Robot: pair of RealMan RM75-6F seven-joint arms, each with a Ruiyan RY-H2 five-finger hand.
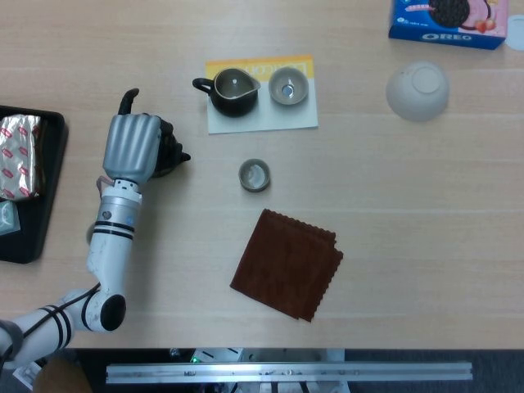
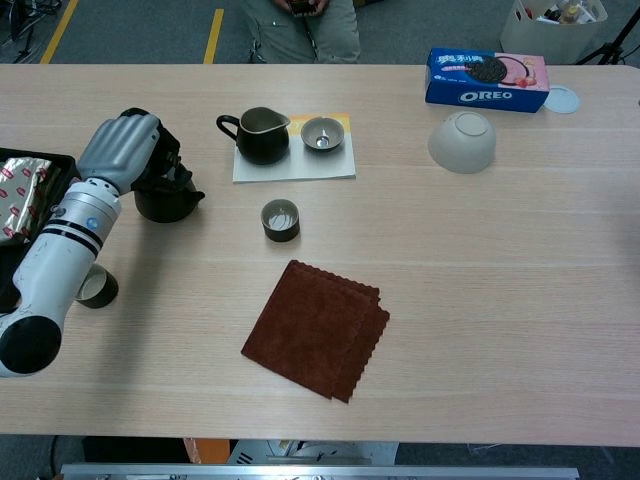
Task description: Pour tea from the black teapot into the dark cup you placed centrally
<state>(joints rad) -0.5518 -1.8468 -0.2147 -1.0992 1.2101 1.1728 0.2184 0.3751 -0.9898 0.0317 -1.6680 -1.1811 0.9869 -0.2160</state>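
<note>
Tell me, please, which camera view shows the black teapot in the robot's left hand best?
The chest view: from the side, the black teapot shows its round body and spout below the left hand that grips it. In the head view, from above, the hand covers most of the teapot; only an edge and the spout tip show.

It looked like a lab or workshop: a pale wooden table stood on grey flooring marked with yellow tape.

Bare table separates the black teapot from the dark cup; nothing stands between.
</note>
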